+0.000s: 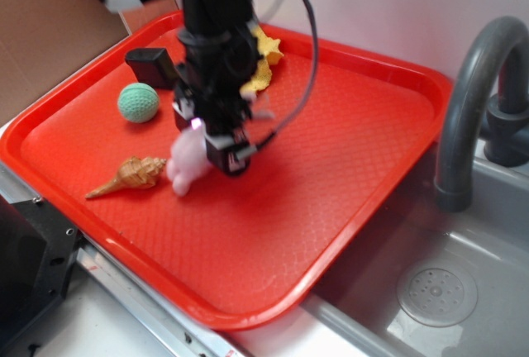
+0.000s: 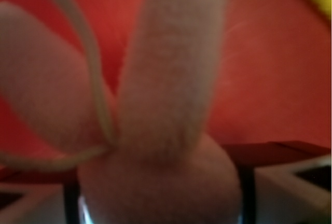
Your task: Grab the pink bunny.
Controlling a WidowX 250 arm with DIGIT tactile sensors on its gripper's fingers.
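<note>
The pink bunny (image 1: 187,161) is a pale pink plush on the red tray (image 1: 331,167), just right of the tan seashell. My gripper (image 1: 212,147) comes down from above and is shut on the bunny. In the wrist view the bunny (image 2: 161,146) fills the frame, blurred. Its head sits between my two fingers (image 2: 248,193) and its two long ears point away from the camera. My gripper (image 2: 155,198) presses the head from both sides. Whether the bunny still touches the tray cannot be told.
A tan spiral seashell (image 1: 132,175) lies left of the bunny. A teal crocheted ball (image 1: 138,102) and a black block (image 1: 150,65) are at the back left. A yellow toy (image 1: 266,64) is behind the arm. A grey faucet (image 1: 475,92) and sink (image 1: 436,293) are to the right.
</note>
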